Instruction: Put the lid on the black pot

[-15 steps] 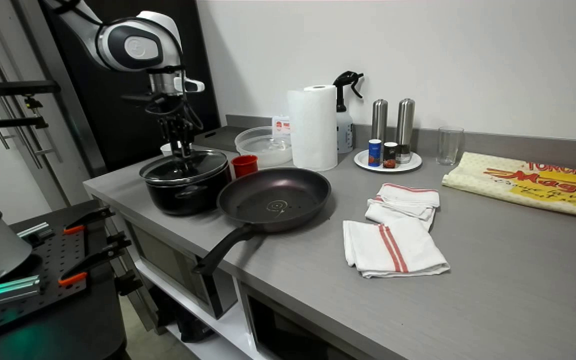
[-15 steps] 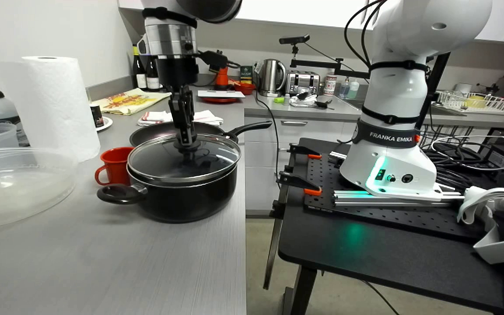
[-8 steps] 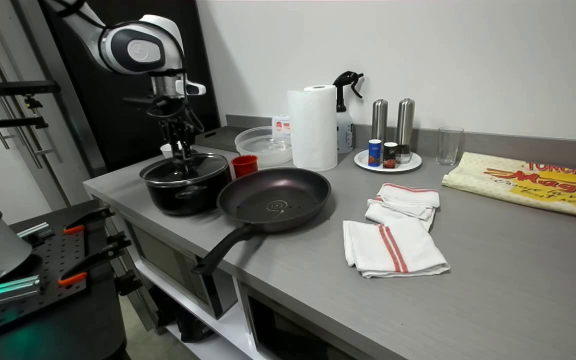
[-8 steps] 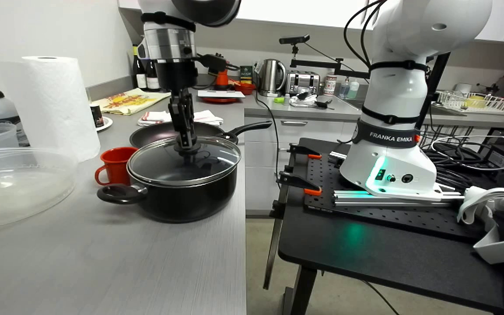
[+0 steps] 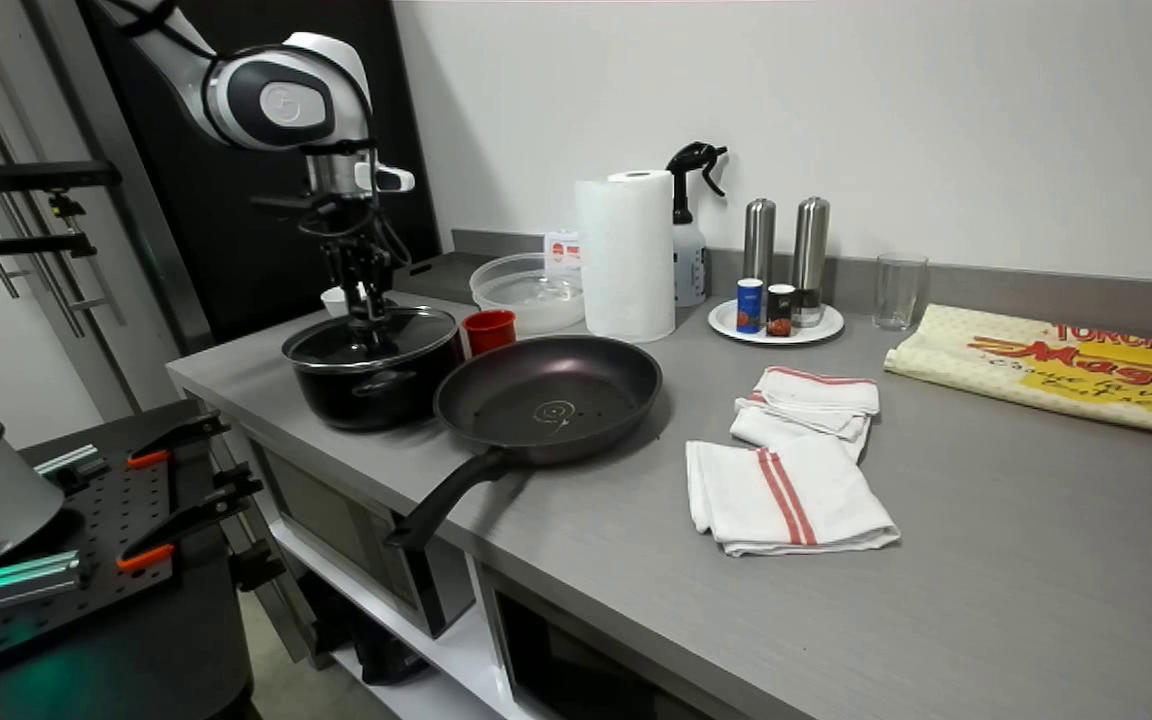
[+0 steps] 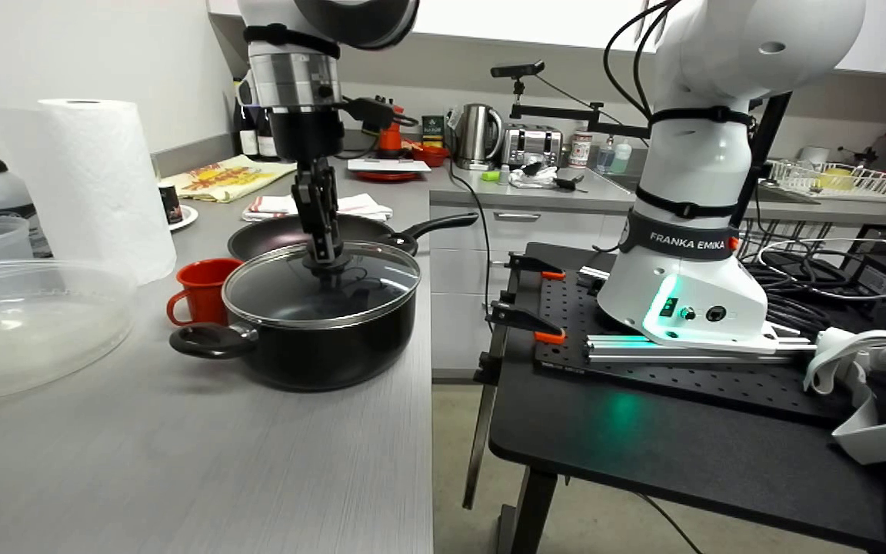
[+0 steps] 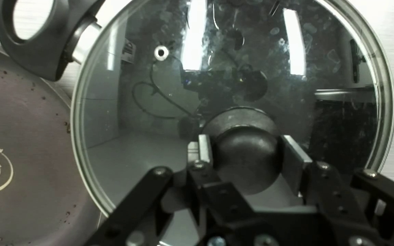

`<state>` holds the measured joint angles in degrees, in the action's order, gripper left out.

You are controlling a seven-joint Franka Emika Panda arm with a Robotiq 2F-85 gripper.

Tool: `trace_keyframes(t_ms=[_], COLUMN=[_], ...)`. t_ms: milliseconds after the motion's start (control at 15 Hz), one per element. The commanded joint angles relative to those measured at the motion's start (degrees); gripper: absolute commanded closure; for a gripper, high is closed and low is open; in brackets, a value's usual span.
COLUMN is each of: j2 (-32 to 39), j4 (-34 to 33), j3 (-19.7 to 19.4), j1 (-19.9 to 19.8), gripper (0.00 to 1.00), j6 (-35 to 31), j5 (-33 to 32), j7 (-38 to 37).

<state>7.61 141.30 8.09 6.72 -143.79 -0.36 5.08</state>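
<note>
The see-through lid (image 5: pixel 421 328) lies level over the black pot (image 5: pixel 376 400), its rim close to the pot's rim all round; it also shows on the pot (image 6: pixel 335 358) in an exterior view. My gripper (image 6: pixel 326 258) points straight down from above at the lid's middle. In the wrist view the gripper's (image 7: pixel 248 150) two finger pads stand against both sides of the dark round knob (image 7: pixel 246 167), shut on it. The lid's glass (image 7: pixel 156 112) hides most of the pot in the wrist view; one pot handle (image 7: pixel 46 58) shows at upper left.
The larger frying pan (image 5: pixel 551 400) stands right beside the pot, its long handle over the counter edge. A red mug (image 6: pixel 204 288), a clear plastic container (image 6: pixel 35 331) and a paper towel roll (image 6: pixel 97 185) stand near. Folded towels (image 5: pixel 791 490) lie farther along.
The gripper and lid have come down slightly, and the gap between lid and pot rim has closed. The lid, gripper and arm have also shifted very slightly sideways.
</note>
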Motion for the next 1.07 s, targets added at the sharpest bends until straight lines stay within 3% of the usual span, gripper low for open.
trace_keyframes(t_ms=[0, 67, 133, 200, 400, 1000], j2=[0.4, 0.4, 0.3, 0.2, 0.1, -0.1], j4=[-1.3, -1.3, -1.3, -1.2, -1.8, -2.2], j3=[-0.2, -0.2, -0.2, -0.2, -0.2, 0.0], j1=[0.3, 0.3, 0.2, 0.2, 0.2, 0.3], gripper=[0.74, 0.69, 0.24, 0.23, 0.03, 0.00], j6=[0.0, 0.2, 0.1, 0.1, 0.1, -0.3], j5=[-0.8, -0.8, -0.6, -0.7, -0.6, -0.3], j7=[-0.5, -0.5, -0.4, -0.5, -0.5, -0.3])
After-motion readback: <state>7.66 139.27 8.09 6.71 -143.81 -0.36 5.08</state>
